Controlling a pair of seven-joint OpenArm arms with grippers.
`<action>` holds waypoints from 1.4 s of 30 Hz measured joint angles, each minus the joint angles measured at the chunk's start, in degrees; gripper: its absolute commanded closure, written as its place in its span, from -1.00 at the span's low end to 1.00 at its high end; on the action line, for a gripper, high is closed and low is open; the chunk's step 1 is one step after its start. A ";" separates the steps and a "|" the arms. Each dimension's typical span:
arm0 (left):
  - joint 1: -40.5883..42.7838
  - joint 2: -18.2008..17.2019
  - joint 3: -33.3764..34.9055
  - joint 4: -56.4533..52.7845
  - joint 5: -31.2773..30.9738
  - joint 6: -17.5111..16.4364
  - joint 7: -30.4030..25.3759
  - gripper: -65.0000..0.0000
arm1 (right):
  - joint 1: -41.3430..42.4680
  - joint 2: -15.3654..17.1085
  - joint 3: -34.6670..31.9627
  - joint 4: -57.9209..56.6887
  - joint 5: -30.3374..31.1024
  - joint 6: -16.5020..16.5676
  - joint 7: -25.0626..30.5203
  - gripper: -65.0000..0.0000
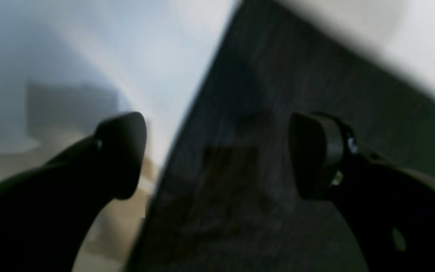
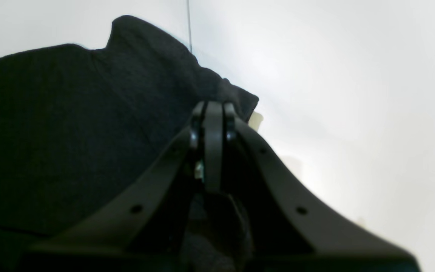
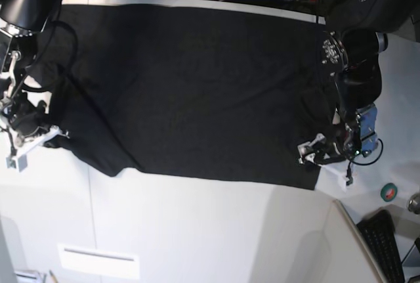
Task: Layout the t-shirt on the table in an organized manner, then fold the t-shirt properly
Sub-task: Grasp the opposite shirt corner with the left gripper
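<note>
Base view is showing the shirt spreading wide across the table, filling the upper and middle frame, plain black side up, with no print showing. Its lower left part is lying rumpled and diagonal rather than square.

At the left edge of the frame the right gripper is raised above the table at that rumpled end. In the right wrist view its jaws are pressing together with black cloth bunching beneath them, so it appears to be pinching the shirt.

At the right of the base frame the left gripper is down at table height at the shirt's lower right corner. The left wrist view is showing its jaws standing wide apart, one over bare table and one over cloth, gripping nothing.

Risks, as I judge them:
- If the right gripper is pulling while the left has no hold, the whole shirt may be sliding instead of flattening.
- The left jaws may be closing beside the edge and missing it.
- The top edge is lying along the table's far rim and could slip over.
</note>
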 measured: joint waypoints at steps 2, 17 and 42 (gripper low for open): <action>0.28 -0.13 0.00 0.20 -0.20 0.00 0.85 -0.71 | -0.04 0.00 0.15 0.00 -0.04 0.00 -0.02 1.00; 1.77 -0.42 -0.02 1.40 -0.79 -0.44 3.17 1.00 | -0.07 0.15 0.26 0.02 0.00 0.00 0.15 1.00; 27.87 0.07 -0.37 44.09 -0.92 -0.72 27.58 0.34 | -0.15 0.15 0.35 0.00 0.00 0.02 0.15 1.00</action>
